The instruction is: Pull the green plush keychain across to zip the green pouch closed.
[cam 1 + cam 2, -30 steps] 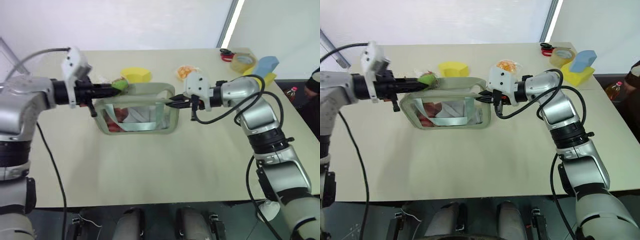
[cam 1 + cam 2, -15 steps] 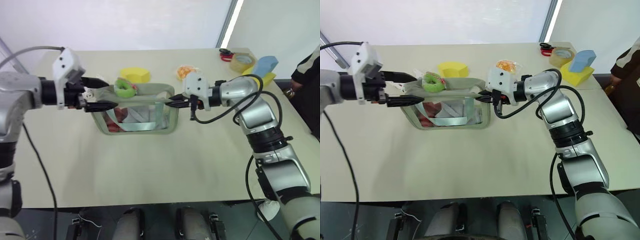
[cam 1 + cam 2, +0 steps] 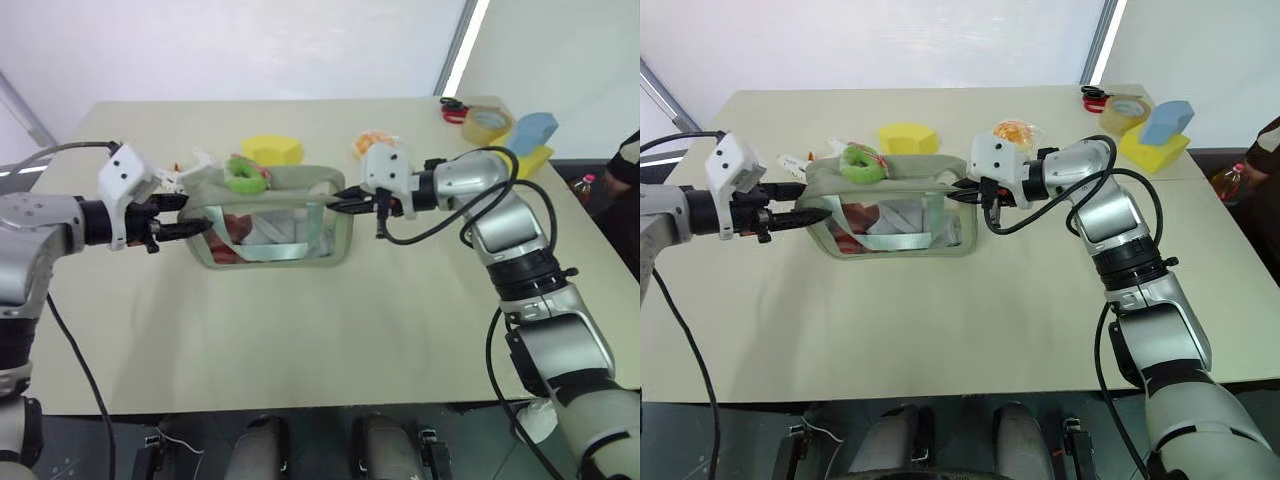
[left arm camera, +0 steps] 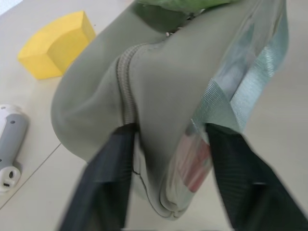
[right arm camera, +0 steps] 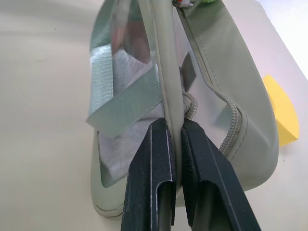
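Note:
The green pouch [image 3: 292, 184] lies on the table with its see-through window facing me. The green plush keychain [image 3: 246, 174] rests on top of it, near its left end, with nothing holding it. My left gripper [image 3: 192, 213] has its fingers [image 4: 107, 179] on either side of the pouch's left end, closing on the fabric. On the opposite side, my right gripper [image 3: 340, 203] is shut on the seam at the pouch's right end [image 5: 174, 126]. The zipper [image 4: 126, 86] runs along the top.
Behind the pouch sit a yellow foam block [image 3: 272, 150] and an orange-speckled round item [image 3: 372, 143]. A small white device [image 4: 9, 139] lies by the pouch's left end. A tape roll [image 3: 487, 122] and sponges [image 3: 535, 135] are at the far right corner. A person [image 3: 626, 160] stands at the right edge.
My left gripper let go of the keychain, opened, moved left and down, and is now closing around the pouch's left end. The keychain now lies on the pouch. The right gripper stayed put.

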{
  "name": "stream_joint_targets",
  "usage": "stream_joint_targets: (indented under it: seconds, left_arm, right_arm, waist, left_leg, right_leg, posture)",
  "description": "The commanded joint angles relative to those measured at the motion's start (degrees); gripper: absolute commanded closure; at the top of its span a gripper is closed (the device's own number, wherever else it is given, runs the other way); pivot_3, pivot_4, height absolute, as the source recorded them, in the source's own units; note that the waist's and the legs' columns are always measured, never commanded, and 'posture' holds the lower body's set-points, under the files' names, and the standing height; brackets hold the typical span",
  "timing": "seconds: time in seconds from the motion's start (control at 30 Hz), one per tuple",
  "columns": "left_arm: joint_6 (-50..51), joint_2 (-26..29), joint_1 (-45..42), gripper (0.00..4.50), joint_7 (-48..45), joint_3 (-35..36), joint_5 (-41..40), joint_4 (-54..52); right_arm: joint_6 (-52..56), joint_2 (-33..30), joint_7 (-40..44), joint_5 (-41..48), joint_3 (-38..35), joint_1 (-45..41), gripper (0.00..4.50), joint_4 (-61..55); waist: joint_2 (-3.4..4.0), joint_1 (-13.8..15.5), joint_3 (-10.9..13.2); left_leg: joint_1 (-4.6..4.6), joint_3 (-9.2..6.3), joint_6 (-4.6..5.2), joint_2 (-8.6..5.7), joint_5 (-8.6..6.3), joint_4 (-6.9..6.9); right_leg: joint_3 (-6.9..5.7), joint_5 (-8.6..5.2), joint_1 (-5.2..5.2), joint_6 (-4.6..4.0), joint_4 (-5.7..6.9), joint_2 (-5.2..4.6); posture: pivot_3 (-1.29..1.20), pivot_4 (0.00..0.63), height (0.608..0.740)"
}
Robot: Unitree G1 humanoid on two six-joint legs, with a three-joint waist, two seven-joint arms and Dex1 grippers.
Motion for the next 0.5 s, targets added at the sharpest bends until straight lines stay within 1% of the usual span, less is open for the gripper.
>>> stream_joint_targets:
  seconds: [0.03, 0.07, 0.13, 0.17, 0.2, 0.23, 0.3, 0.37, 0.47, 0.5]
  left_arm:
    - [-1.08, 0.21, -0.49, 4.16, -0.46, 0.73, 0.13, -0.25]
    - [-1.17, 0.24, -0.42, 4.45, -0.50, 0.59, 0.29, -0.22]
    - [-1.63, 0.43, -0.48, 4.50, -0.91, -0.05, 0.89, 0.03]
    - [-1.80, 0.41, -0.54, 4.50, -1.00, -0.16, 1.06, 0.14]
    - [-2.05, 0.41, -0.50, 4.50, -1.07, -0.26, 1.29, 0.19]
    - [-2.20, 0.38, -0.45, 4.50, -1.08, -0.27, 1.42, 0.20]
    - [-2.53, 0.39, -0.44, 4.50, -1.13, -0.38, 1.63, 0.33]
    - [-2.81, 0.42, -0.54, 4.50, -1.22, -0.48, 1.73, 0.47]
    - [-2.94, 0.57, -0.45, 4.50, -1.41, -0.34, 1.75, 0.35]
    - [-2.90, 0.60, -0.49, 4.50, -1.42, -0.32, 1.76, 0.34]
  right_arm:
    - [-0.75, -0.38, 0.06, -0.42, -0.46, -1.80, 4.50, -0.46]
    - [-0.82, -0.46, 0.00, -0.48, -0.52, -1.80, 4.50, -0.52]
    - [0.74, -0.89, 0.36, 0.14, -1.22, -2.67, 3.74, -0.88]
    - [1.58, -1.24, 0.83, 0.49, -1.53, -3.15, 3.46, -1.12]
    - [2.29, -1.73, 1.32, 0.77, -1.88, -3.76, 3.04, -1.45]
    - [2.68, -2.05, 1.63, 0.91, -2.06, -4.12, 2.43, -1.68]
    - [3.21, -2.24, 1.19, 1.14, -2.68, -5.49, 1.56, -1.66]
    - [6.79, -1.40, 0.95, 3.53, -3.95, -7.86, 0.52, -2.98]
    - [11.25, 0.71, -0.04, 6.68, -5.02, -9.66, 0.52, -5.93]
    - [12.03, 2.34, -1.34, 7.25, -5.03, -9.90, 0.52, -6.90]
  waist:
    - [0.00, 0.02, 0.00]
    - [0.00, 0.02, 0.00]
    - [0.00, 0.03, 0.00]
    - [0.00, 0.03, 0.00]
    - [0.00, 0.03, 0.00]
    - [0.00, 0.03, 0.00]
    - [0.00, 0.09, 0.00]
    - [0.00, 0.08, 0.00]
    - [0.00, 0.04, 0.00]
    - [0.00, 0.02, 0.00]
  left_leg:
    - [0.00, 0.00, 0.00, 0.00, 0.00, 0.00]
    - [0.00, 0.01, 0.00, -0.01, 0.00, 0.00]
    - [0.00, 0.00, 0.00, 0.00, 0.00, 0.00]
    - [0.00, 0.01, 0.00, -0.01, 0.00, 0.00]
    - [0.00, 0.00, 0.00, -0.01, 0.00, 0.00]
    - [0.00, 0.01, 0.00, -0.01, 0.00, 0.00]
    - [0.00, 0.00, 0.00, 0.00, 0.00, 0.00]
    - [0.00, 0.00, 0.00, -0.01, 0.00, 0.00]
    - [0.00, -0.01, 0.00, 0.01, 0.00, 0.00]
    - [0.00, 0.00, 0.00, 0.01, 0.00, -0.01]
  right_leg:
    - [0.00, 0.00, 0.00, 0.00, 0.00, 0.00]
    - [0.00, 0.00, 0.00, 0.00, 0.00, 0.00]
    - [0.00, 0.00, 0.00, 0.00, 0.00, 0.00]
    - [0.00, 0.00, 0.00, 0.00, 0.00, 0.00]
    - [0.00, 0.00, 0.00, 0.00, 0.00, 0.00]
    - [0.00, 0.00, 0.00, 0.00, 0.00, 0.00]
    - [0.00, 0.00, 0.01, 0.00, 0.00, -0.01]
    - [0.00, 0.00, 0.00, 0.00, 0.00, -0.01]
    - [0.00, 0.00, 0.00, 0.00, 0.00, -0.01]
    - [0.00, 0.00, 0.00, 0.00, 0.01, -0.01]
  posture:
    - [0.00, 0.150, 0.740]
    - [0.00, 0.150, 0.740]
    - [0.00, 0.150, 0.740]
    - [0.00, 0.150, 0.740]
    - [0.00, 0.150, 0.740]
    - [0.00, 0.150, 0.740]
    - [0.00, 0.150, 0.740]
    - [0.00, 0.150, 0.740]
    - [0.00, 0.150, 0.740]
    - [0.00, 0.150, 0.740]
